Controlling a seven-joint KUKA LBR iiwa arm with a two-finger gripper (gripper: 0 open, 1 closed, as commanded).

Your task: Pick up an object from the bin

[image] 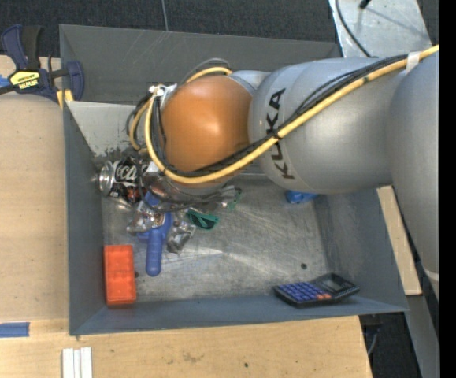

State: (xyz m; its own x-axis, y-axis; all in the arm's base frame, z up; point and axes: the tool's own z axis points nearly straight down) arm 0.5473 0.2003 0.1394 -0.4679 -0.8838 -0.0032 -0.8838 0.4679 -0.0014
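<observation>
A blue-handled tool lies flat in the left half of the bin, its handle toward the near wall. A crushed silvery can rests just beyond it.

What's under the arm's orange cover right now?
Poking out from under the orange cover: a blue-handled tool, a green piece and a crumpled shiny object. Whatever lies directly beneath is hidden.

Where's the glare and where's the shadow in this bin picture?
Camera view: glare on the orange wrist cover and the grey arm, a pale sheen on the bin floor; shadow under the arm over the heap of small things; the orange brick and calculator lie evenly lit.
</observation>
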